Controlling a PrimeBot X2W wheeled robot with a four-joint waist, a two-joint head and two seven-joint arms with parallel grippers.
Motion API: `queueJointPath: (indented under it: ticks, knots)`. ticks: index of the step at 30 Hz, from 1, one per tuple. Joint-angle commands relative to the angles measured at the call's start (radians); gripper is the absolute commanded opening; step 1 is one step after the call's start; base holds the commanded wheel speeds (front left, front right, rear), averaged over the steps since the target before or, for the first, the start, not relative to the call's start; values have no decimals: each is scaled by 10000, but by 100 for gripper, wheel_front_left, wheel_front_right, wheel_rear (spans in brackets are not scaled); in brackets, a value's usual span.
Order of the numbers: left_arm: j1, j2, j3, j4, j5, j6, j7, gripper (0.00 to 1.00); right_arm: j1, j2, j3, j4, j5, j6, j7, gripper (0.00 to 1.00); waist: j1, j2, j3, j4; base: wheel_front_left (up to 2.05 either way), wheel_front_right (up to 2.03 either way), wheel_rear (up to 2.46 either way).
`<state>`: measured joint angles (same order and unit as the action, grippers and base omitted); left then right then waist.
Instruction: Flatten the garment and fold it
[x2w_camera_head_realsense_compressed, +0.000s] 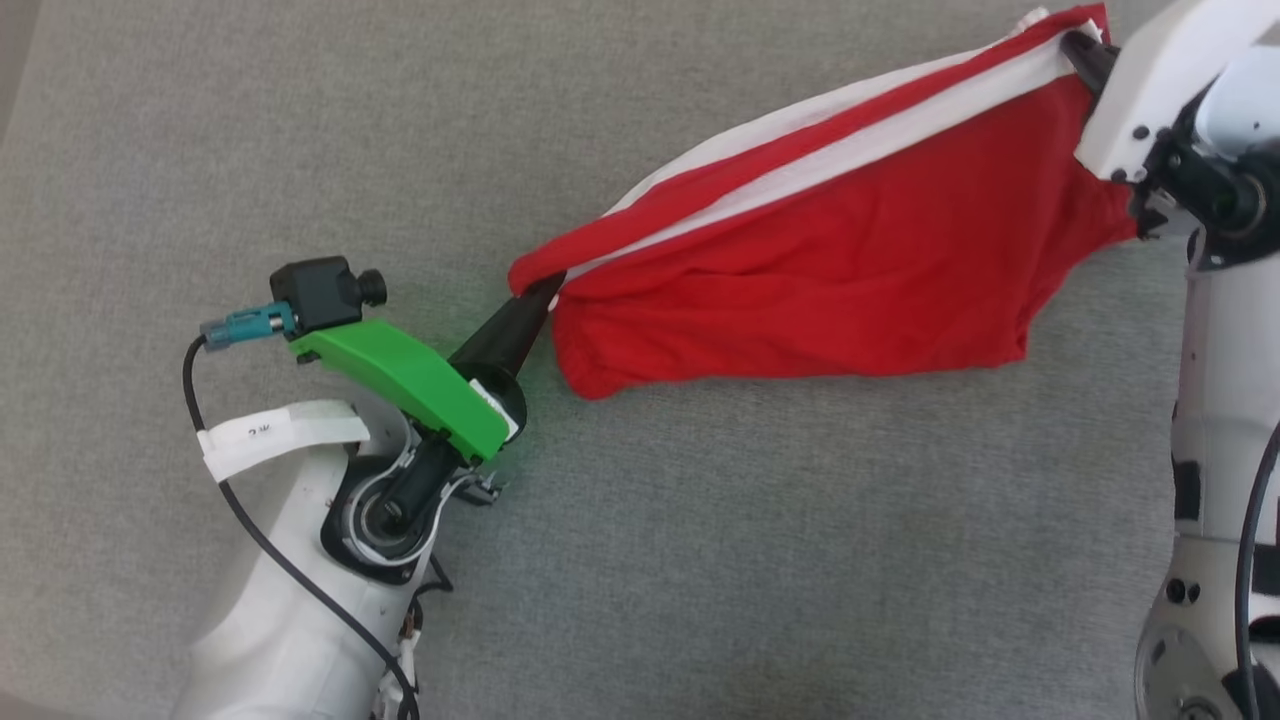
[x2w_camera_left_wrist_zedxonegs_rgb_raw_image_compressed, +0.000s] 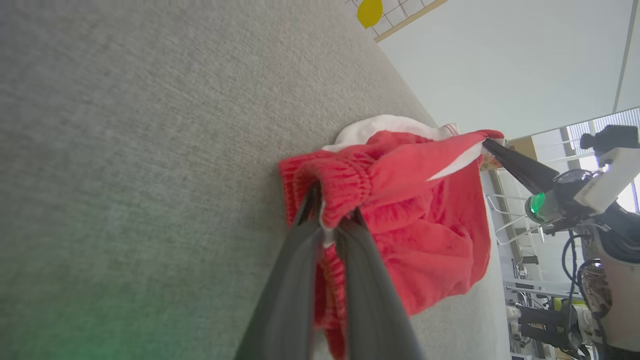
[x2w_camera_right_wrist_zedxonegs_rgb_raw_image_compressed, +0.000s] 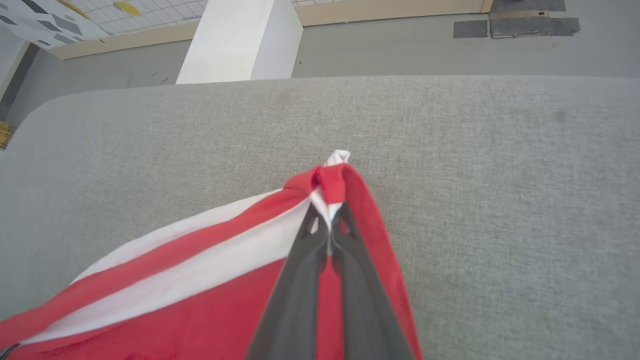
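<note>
At the far left of the head view the gray padded surface (x2w_camera_head_realsense_compressed: 120, 150) lies bare and wide, and more bare cloth spreads below the arms toward the near edge of the picture. The left arm rises from the lower left, carrying a green bracket (x2w_camera_head_realsense_compressed: 410, 375). The left gripper (x2w_camera_head_realsense_compressed: 540, 296) points up and to the right, its dark fingers nearly together and clamped on the gathered elastic waistband end of the garment (x2w_camera_head_realsense_compressed: 800, 290); the left wrist view shows the ribbed red band pinched between them. From there the red shorts stretch as a slanting sheet toward the upper right. The top edge, with its white and red stripes, is pulled fairly straight, while the lower edge sags in a loose curve; whether that hem touches the surface cannot be told. At the upper right the right gripper (x2w_camera_head_realsense_compressed: 1082, 48) is closed tight on the striped corner, a small tuft of fabric poking out past its tips in the right wrist view. Beyond that corner the surface runs on bare to its rounded far edge, with gray floor (x2w_camera_right_wrist_zedxonegs_rgb_raw_image_compressed: 400, 45) and a white pillar (x2w_camera_right_wrist_zedxonegs_rgb_raw_image_compressed: 240, 40) behind it.
</note>
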<state>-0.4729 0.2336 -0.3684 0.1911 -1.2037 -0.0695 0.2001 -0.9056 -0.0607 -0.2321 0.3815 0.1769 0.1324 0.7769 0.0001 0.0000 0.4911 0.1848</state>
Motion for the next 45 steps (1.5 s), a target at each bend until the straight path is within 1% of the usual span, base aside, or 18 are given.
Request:
queueJointPath:
  ticks: [1, 11, 12, 13, 14, 15, 16, 17, 26, 31, 35, 37, 39, 42, 45]
  knots:
    - [-118, 4, 46, 159, 64, -31, -59, 0, -286, -7, 40, 200, -184, -17, -86, 0, -1, 0, 388, 329, 0, 0, 0]
    - [-220, -122, -156, 317, -76, -90, 216, 0, -794, -37, -71, 1564, -1536, -17, 361, 0, -1, 0, 437, 370, 0, 0, 0]
    - [-229, -123, -196, 337, -75, -72, 274, 6, -818, -27, -75, 1643, -1591, -17, 368, 0, -1, 0, 425, 366, 0, 0, 0]
    - [-230, -132, -209, 347, -86, -64, 298, 9, -836, -17, -89, 1695, -1603, -17, 357, 0, -1, 0, 416, 358, 0, 0, 0]
    - [-227, -147, -218, 358, -121, -56, 336, 25, -857, -3, -83, 1754, -1601, -17, 335, 0, -1, 0, 404, 344, 0, 0, 0]
    - [-228, -144, -229, 364, -124, -43, 360, 39, -875, 8, -29, 1792, -1574, -17, 304, 15, -1, 0, 396, 336, 0, 0, 0]
    - [-224, -151, -257, 380, -151, -23, 427, 95, -898, 19, 37, 1830, -1502, -17, 257, 100, -1, 0, 380, 328, 0, 0, 0]
    - [-225, -149, -266, 384, -161, -11, 455, 100, -914, 26, 68, 1847, -1453, -17, 208, 100, -1, 0, 366, 321, 0, 0, 0]
    - [-116, -30, -206, 375, -252, 213, 605, 100, -921, 20, 646, 1894, -637, -17, -273, 100, -1, 0, -147, 152, 0, 0, 0]
    - [-22, 94, -63, 289, -149, 301, 379, 100, -742, -105, 742, 1780, -88, -17, -618, 100, -1, 0, -693, 79, 0, 0, 0]
    - [90, 234, 105, 183, 92, 325, -59, 100, -424, -219, 759, 1634, 381, -17, -936, 100, -1, 0, -1269, 9, 0, 0, 0]
    - [162, 368, 166, 80, 402, 296, -440, 100, -184, -279, 743, 1496, 620, -17, -1131, 100, -1, 0, -1540, -32, 0, 0, 0]
    - [245, 568, 192, -65, 987, 291, -1041, 100, 117, -386, 782, 1326, 807, -17, -1309, 100, -1, 0, -1792, -65, 0, 0, 0]
    - [490, 853, 124, -333, 2142, 348, -2193, 100, 670, -620, 846, 1006, 1000, -17, -1578, 100, -1, 0, -2134, -117, 0, 0, 0]
    - [887, 1114, -87, -577, 3396, 590, -3294, 100, 1257, -877, 900, 683, 1112, -17, -1673, 100, -1, 0, -2402, -157, 0, 0, 0]
